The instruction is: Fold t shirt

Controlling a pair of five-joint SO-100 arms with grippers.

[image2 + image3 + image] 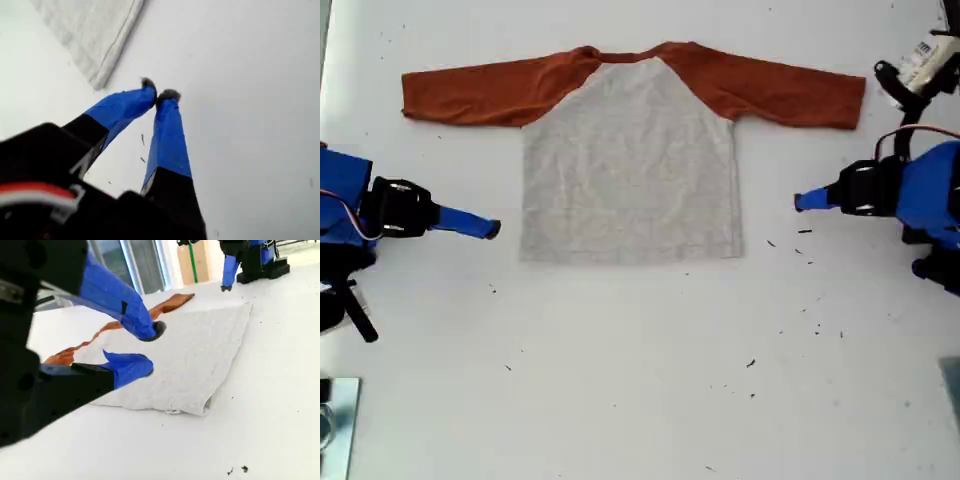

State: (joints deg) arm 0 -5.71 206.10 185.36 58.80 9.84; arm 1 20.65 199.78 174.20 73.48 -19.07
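Observation:
The t shirt (630, 160) lies flat on the white table, plain grey body up, with both rust-orange sleeves (480, 92) spread out sideways. My first gripper (798, 202) is at the exterior view's right, shut and empty, a short way off the shirt's hem corner (95, 35). In its own view the first gripper (159, 92) has its tips touching. My second gripper (490, 228) is at the exterior view's left, open, just beside the shirt's lower edge. The second wrist view shows that gripper (152, 347) with its jaws apart over the table before the shirt (200, 355).
Small black specks (805, 232) dot the table near the first arm and toward the front. A metal object (335, 420) sits at the exterior view's lower left corner. Cabled black-and-white hardware (920, 65) stands at its upper right.

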